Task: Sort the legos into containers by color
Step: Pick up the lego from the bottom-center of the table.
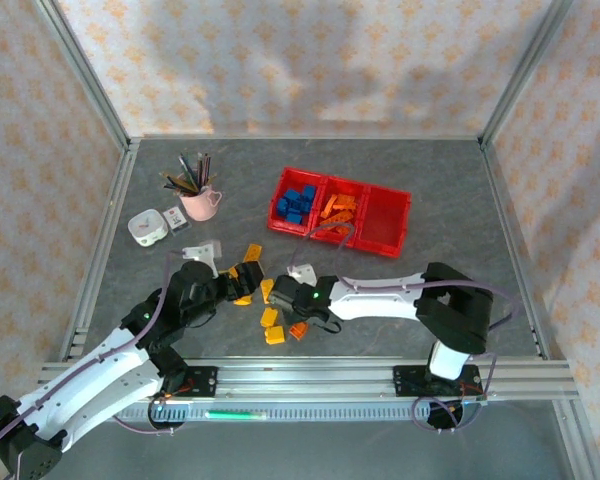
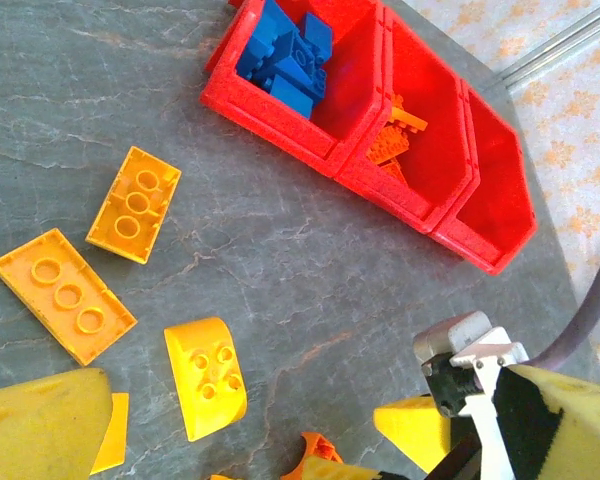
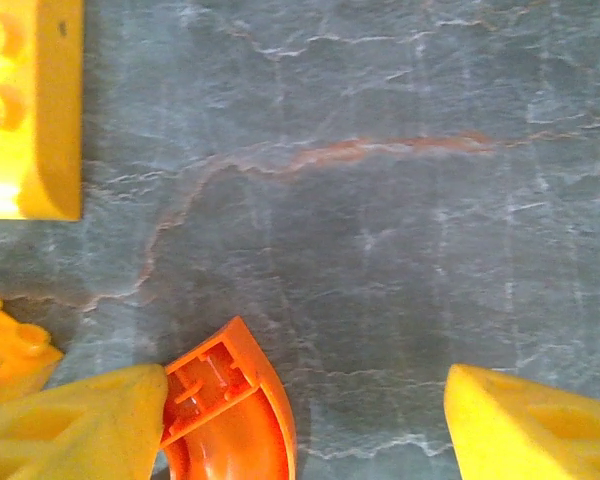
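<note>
From above, my right fingers [image 1: 292, 318] hover at the orange arch [image 1: 298, 330], six o'clock of the containers [image 1: 392, 242]. Left wrist: left fingers [image 2: 245, 425] gape over yellow legos [image 2: 130, 205]. Right wrist: gaping, arch touching one pad; I'd centre before closing.

Three joined red plastic bins [image 2: 270, 105] hold blue bricks [image 2: 285, 55] and orange pieces [image 2: 395, 135]; yellow bricks [image 2: 133, 203] lie on the grey table [image 2: 310, 270].
</note>
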Tool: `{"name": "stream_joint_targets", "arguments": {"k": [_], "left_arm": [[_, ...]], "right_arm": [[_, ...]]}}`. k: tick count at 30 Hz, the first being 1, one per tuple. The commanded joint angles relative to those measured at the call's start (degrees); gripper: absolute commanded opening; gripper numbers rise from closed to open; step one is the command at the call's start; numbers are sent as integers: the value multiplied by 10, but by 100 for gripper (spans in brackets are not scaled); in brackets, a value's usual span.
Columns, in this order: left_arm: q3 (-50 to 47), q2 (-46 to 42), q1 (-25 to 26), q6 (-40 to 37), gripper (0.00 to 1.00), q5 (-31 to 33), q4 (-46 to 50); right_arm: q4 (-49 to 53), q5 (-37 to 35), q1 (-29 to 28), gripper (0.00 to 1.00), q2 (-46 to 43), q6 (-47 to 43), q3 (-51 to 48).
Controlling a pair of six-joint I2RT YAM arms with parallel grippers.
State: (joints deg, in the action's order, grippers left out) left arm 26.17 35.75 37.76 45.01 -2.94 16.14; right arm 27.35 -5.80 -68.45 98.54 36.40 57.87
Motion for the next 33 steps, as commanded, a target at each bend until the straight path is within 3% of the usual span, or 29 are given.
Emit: {"name": "stream_joint_targets", "arguments": {"k": [1,11,17,21,33], "left_arm": [[-6,-4,0,7,99,-5,4],[0,-5,0,12,99,0,6],[1,-12,0,17,99,4,11],[3,-17,0,18,99,8,14],[9,-20,0,22,99,17,25]], "right_arm": [[-3,11,-9,73,24,-6,-9],[21,-22,-9,69,-22,2,-2],[-21,35,-16,69,-41,-12,-36],[-44,57,-18,70,-35,-24,-35],[-32,27,-12,69,9,-23,-13]]}}
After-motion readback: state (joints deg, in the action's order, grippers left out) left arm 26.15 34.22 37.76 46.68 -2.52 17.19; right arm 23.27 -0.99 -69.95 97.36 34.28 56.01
